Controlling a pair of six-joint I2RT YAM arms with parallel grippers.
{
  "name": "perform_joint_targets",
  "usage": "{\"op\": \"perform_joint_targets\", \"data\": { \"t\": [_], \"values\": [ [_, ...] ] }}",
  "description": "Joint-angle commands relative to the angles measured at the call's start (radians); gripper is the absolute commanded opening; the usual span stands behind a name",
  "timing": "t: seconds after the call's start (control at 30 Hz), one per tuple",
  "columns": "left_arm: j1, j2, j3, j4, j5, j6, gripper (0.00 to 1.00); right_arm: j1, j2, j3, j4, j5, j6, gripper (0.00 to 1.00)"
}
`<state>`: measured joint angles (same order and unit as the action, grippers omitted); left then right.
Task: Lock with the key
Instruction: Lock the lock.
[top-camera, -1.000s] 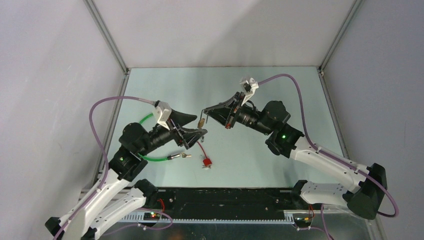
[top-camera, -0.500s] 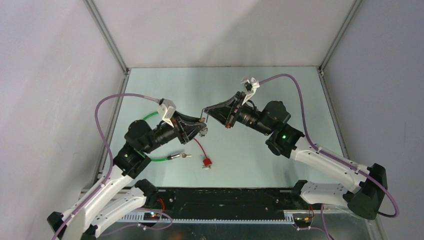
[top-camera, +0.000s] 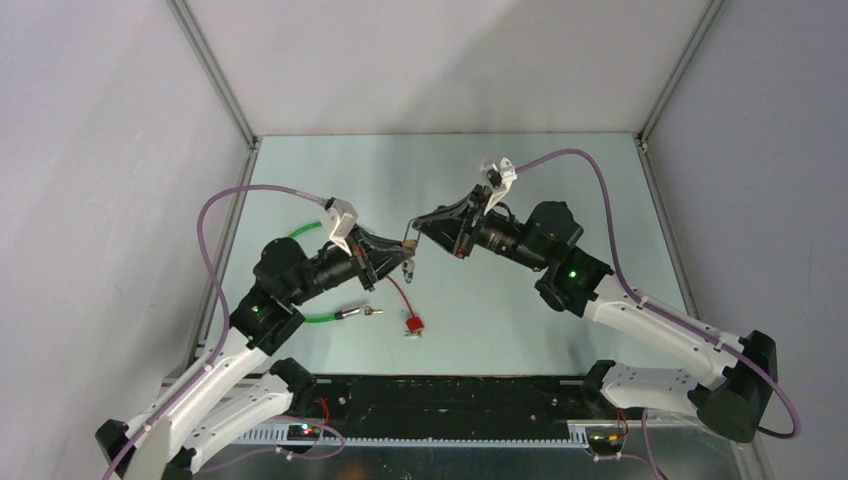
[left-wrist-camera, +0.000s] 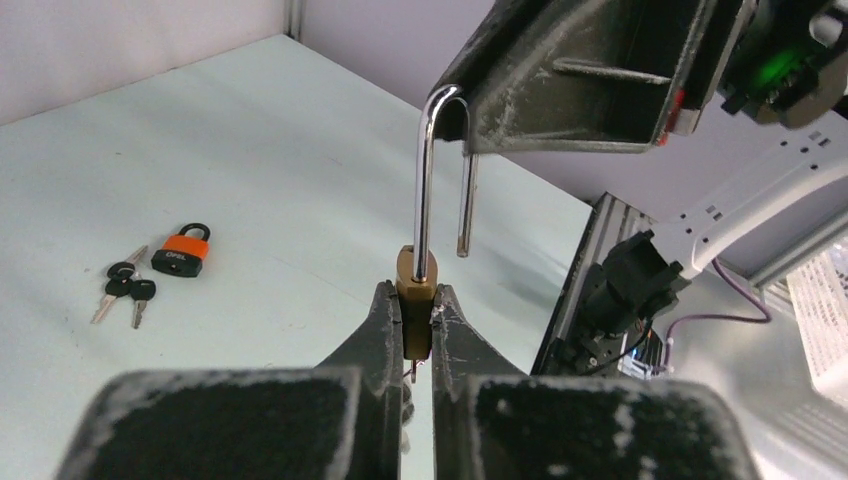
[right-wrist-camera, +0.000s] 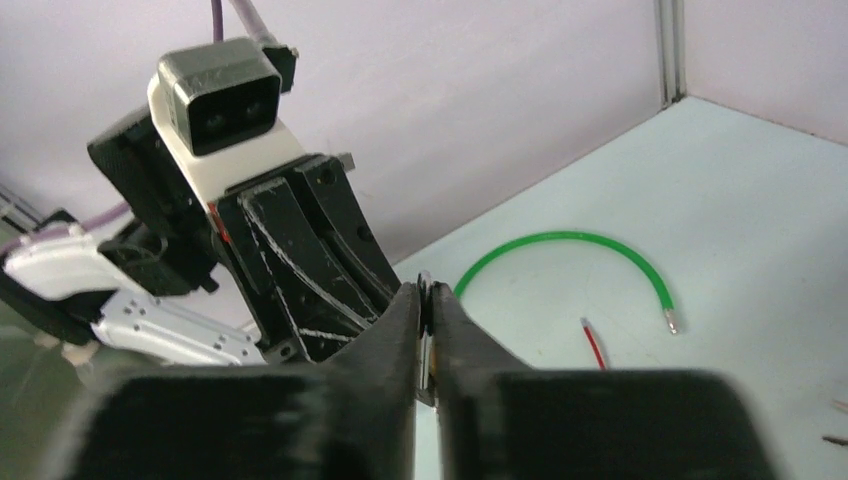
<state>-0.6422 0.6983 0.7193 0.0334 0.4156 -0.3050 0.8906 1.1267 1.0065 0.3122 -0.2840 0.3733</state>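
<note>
Brass padlock (left-wrist-camera: 416, 283) held above the tabletop (top-camera: 500, 180), its body pinched in the left claw (left-wrist-camera: 411, 300). The right claw (right-wrist-camera: 428, 297) is pressed together on the crown of the open shackle (left-wrist-camera: 425, 170). The free leg likely needs swinging over its hole, then a straight push. Pale green surface, grey walls (top-camera: 440, 60); an orange padlock (left-wrist-camera: 181, 249) lies well apart.

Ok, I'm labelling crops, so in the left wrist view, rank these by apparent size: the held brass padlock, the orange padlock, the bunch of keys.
1. The brass padlock with its long shackle looks largest, though it is also nearest the camera.
2. The orange padlock and the bunch of keys look about alike, so they are left unranked.
</note>
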Motion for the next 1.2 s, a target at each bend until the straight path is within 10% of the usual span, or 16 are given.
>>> {"op": "perform_joint_targets", "data": {
  "t": [0.0, 0.17, 0.53, 0.97, 1.17],
  "values": [
    [-0.003, -0.016, 0.011, 0.023, 0.094, 0.054, 0.00, -0.039, -0.062, 0.024, -0.163, -0.156, -0.132, 0.35],
    [-0.003, -0.008, 0.044, -0.017, 0.230, 0.074, 0.00, -0.056, -0.126, 0.023, -0.264, -0.257, -0.227, 0.69],
    [-0.034, 0.077, 0.077, -0.064, 0.369, 0.090, 0.00, -0.092, -0.159, 0.099, -0.488, -0.338, -0.345, 0.74],
    [-0.080, 0.092, 0.097, -0.124, 0.389, 0.185, 0.00, -0.111, -0.112, 0.161, -0.660, -0.434, -0.441, 0.47],
    [-0.084, 0.090, 0.095, -0.127, 0.408, 0.194, 0.00, -0.111, -0.098, 0.162, -0.647, -0.480, -0.430, 0.16]
  ]
}}
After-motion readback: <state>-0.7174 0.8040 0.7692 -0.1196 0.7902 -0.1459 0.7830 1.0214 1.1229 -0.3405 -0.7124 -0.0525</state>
